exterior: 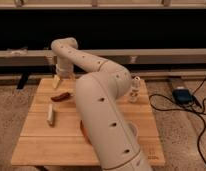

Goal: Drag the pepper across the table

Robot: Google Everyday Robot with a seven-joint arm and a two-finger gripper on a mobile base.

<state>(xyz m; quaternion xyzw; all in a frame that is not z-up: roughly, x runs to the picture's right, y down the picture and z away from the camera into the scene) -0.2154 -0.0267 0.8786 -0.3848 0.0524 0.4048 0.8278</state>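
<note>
The pepper (61, 96) is small, dark red and elongated, and lies on the far left part of the light wooden plank table (41, 140). My gripper (58, 80) hangs at the table's far left edge, just behind and slightly left of the pepper, well above it. The thick white arm (103, 110) runs from the front of the view across the middle of the table and bends back to the gripper.
A pale stick-shaped block (50, 114) lies in front of the pepper. A small clear shaker (134, 90) stands at the far right. The arm hides most of an orange bowl (84, 133). A blue device (182, 95) with cables lies on the floor to the right.
</note>
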